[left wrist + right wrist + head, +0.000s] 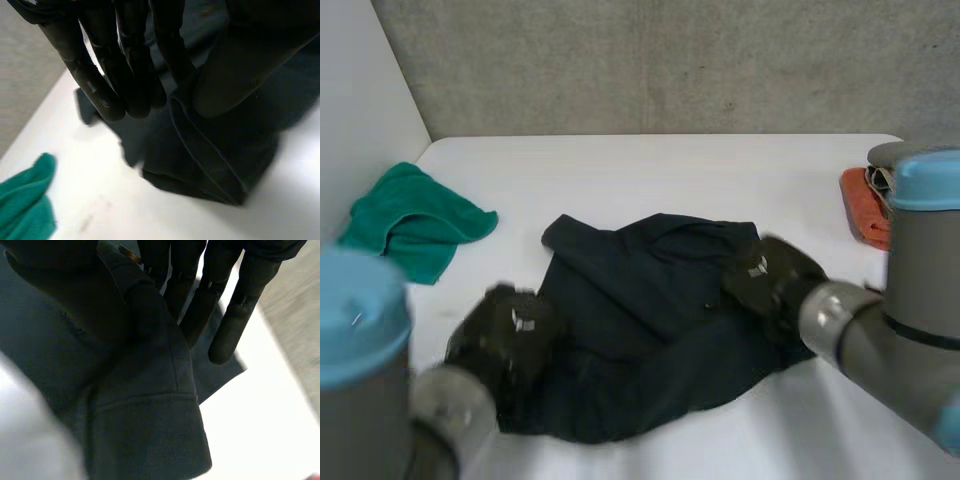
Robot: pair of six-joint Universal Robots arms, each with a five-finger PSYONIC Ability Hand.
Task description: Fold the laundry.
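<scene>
My left hand (510, 335) and right hand (770, 278) are pinching the dark cloth (640, 310) by its sides; I'm aiming to lift evenly.

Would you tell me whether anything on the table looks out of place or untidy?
The dark garment lies crumpled in the middle of the table, not yet folded. A green cloth is bunched at its left edge, an orange cloth at its right.

Garment (650, 320) lies centre frame on tabletop (670, 170). Left hand (505, 335) at garment's lower-left edge, right hand (770, 275) at its right edge, each pinching fabric. Crumpled towel (415, 225) at left of frame, apart from garment. Second cloth (865, 205) at right edge of frame, well apart.
</scene>
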